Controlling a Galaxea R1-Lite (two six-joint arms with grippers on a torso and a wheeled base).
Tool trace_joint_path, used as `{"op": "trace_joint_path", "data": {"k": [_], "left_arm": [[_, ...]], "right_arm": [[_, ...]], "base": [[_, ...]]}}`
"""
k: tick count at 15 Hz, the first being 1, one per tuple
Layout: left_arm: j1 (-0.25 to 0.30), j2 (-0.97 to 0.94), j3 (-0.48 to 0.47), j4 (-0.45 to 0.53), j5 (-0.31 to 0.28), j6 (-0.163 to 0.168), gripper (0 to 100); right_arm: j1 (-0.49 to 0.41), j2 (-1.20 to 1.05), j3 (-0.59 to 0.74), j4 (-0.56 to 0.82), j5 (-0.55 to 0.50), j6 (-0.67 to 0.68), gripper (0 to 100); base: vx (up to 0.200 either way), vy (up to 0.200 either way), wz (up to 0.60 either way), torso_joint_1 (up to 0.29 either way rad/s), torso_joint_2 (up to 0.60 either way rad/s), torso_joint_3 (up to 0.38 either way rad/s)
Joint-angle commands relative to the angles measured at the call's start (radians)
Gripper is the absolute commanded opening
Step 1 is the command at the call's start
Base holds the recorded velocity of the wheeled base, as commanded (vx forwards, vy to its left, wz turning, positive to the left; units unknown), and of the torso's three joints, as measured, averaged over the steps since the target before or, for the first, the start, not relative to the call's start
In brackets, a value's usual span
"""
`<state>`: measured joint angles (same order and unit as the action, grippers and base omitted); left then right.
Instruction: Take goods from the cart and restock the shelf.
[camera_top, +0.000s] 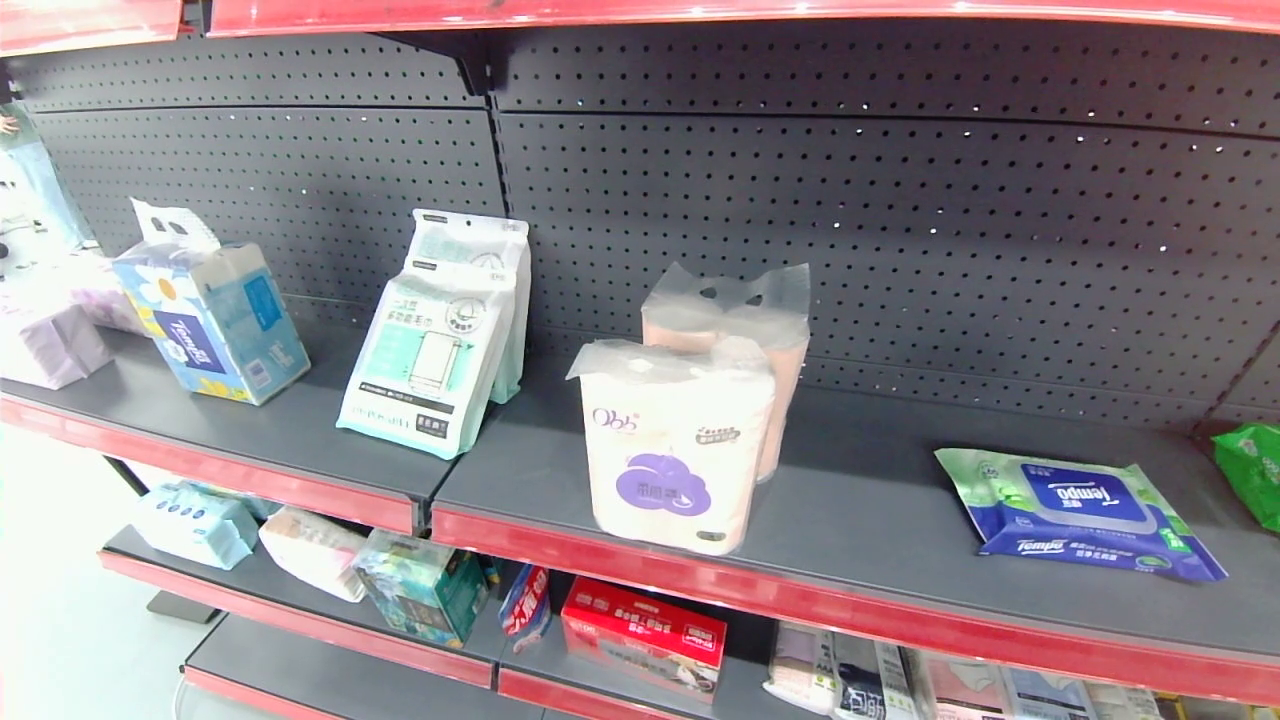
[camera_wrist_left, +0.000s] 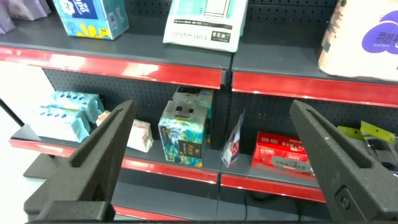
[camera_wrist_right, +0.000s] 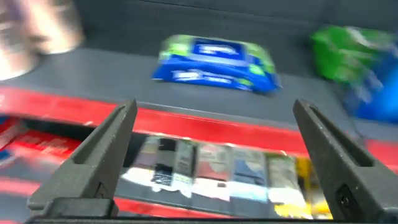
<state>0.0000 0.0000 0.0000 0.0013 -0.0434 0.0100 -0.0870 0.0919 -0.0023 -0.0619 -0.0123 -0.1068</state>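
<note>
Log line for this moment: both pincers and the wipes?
left pincer: open, empty | right pincer: open, empty | wipes: flat on shelf

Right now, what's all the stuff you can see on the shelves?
shelf: one, dark grey, red edges
tissue pack: one, blue, upper level left
pouches: two, white and mint, right of tissue pack
toilet roll packs: two, white in front, peach behind, middle
wet wipes: one, blue and green, flat at right
green pack: one, green, far right edge
teal box: one, teal, lower level
red box: one, red, lower level
left fingers: two, black, open, facing lower level
right fingers: two, black, open, facing wet wipes
</note>
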Motion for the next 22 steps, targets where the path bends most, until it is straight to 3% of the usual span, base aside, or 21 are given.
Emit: {"op": "trace_joint_path", "data": {"k": [1,4,7,9,11,15,17,22], "left_arm": [[0.000,0.003,-0.002,0.002,0.000,-0.002,100],[0.000,0.002,-0.002,0.000,0.000,-0.004,100],[0.000,0.003,-0.002,0.000,0.000,-0.005,100],[-0.002,0.018,-0.002,0.002,0.000,-0.002,100],[-0.003,0.020,-0.002,0.002,0.000,-0.004,100],[-0.009,0.038,-0.002,0.000,0.000,0.001,100],[-0.008,0.031,0.000,-0.001,-0.001,0.004,100],[-0.002,0.000,0.000,-0.003,0.004,0.004,100]], "right_arm": [[0.000,0.003,0.002,-0.003,0.022,-0.016,100],[-0.002,0.003,0.001,0.002,0.097,-0.008,100],[-0.002,0.005,0.002,0.010,0.048,0.030,100],[0.007,0.014,-0.002,0.065,0.094,0.035,100],[0.135,-0.012,-0.002,0.067,0.092,0.042,100],[0.087,-0.092,-0.001,0.067,0.086,0.055,100],[0.087,-0.092,0.001,0.067,-0.034,0.125,100],[0.087,-0.092,0.001,0.067,-0.005,0.107,100]], "base": [[0.000,0.000,0.00,0.000,0.00,0.000],[0.000,0.000,0.00,0.000,0.00,0.000],[0.000,0.000,0.00,0.000,0.00,0.000],[0.000,0.000,0.00,0.000,0.00,0.000],[0.000,0.000,0.00,0.000,0.00,0.000],[0.000,0.000,0.00,0.000,0.00,0.000],[0.000,0.000,0.00,0.000,0.00,0.000],[0.000,0.000,0.00,0.000,0.00,0.000]]}}
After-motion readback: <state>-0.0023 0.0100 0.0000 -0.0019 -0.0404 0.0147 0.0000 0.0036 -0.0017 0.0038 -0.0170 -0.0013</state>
